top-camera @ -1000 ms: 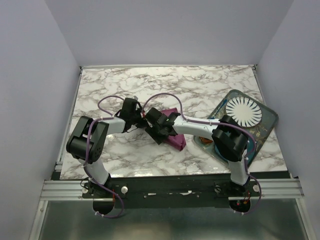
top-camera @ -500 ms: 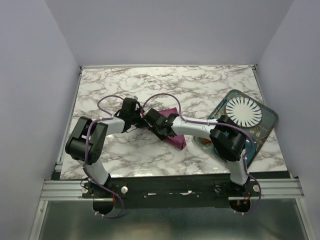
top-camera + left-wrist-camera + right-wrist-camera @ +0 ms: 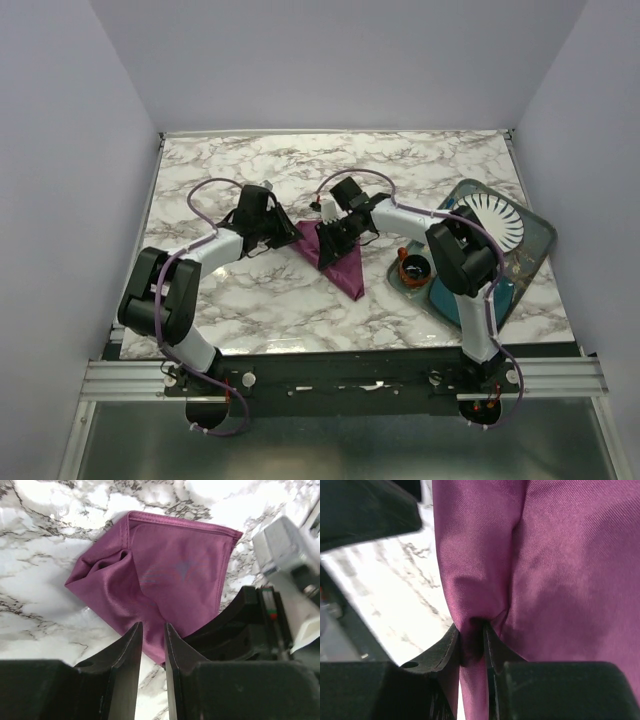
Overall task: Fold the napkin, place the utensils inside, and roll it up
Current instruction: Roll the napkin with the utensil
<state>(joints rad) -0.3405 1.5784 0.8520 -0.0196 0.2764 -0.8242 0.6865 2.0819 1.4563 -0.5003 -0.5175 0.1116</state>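
The plum-purple napkin (image 3: 341, 264) hangs and lies as a folded triangle at the table's middle, its point toward the near edge. My left gripper (image 3: 289, 233) is at its left corner. In the left wrist view, the narrow gap at the tips of this gripper (image 3: 153, 625) is empty, and the cloth lies below it. My right gripper (image 3: 329, 238) is at the napkin's front-left edge. The right wrist view shows this gripper (image 3: 471, 630) shut on a bunched ridge of the napkin (image 3: 560, 555). The utensils are out of view.
A teal mat (image 3: 530, 255) lies at the right edge with a white plate (image 3: 490, 222) on it. An orange-rimmed dark cup (image 3: 413, 268) stands at the mat's near left corner, close to the right arm's elbow. Bare marble (image 3: 250, 300) shows to the left of the napkin and behind it.
The right gripper has closed on the napkin. The left gripper has risen a little, and the napkin has gone from a narrow bundle into a wider triangle.
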